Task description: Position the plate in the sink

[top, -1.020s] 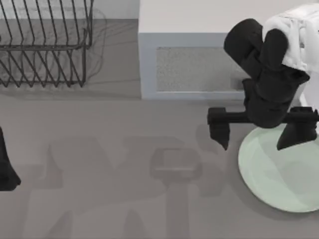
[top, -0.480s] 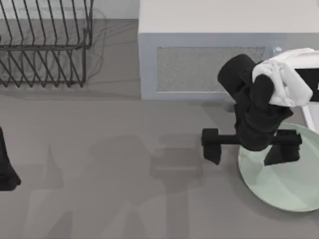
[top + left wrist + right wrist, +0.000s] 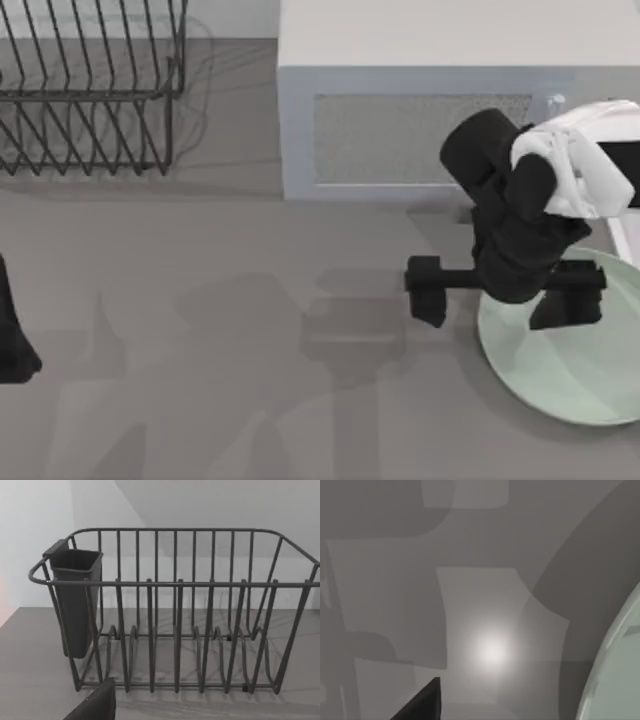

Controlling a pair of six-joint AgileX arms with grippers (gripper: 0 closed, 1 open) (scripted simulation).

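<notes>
The smooth, round green plate (image 3: 570, 365) lay flat on the grey surface (image 3: 220, 330) by its right edge. The right hand (image 3: 500, 292) hung wide open across the plate's left rim.

The plate (image 3: 565, 360) lies on the table (image 3: 220, 350) at its right side, in front of the microwave (image 3: 420, 110). The right gripper (image 3: 500, 295) straddles the plate's left rim (whether touching is unclear). The dish rack (image 3: 90, 90) stands far left, behind the parked left arm (image 3: 12, 335).
</notes>
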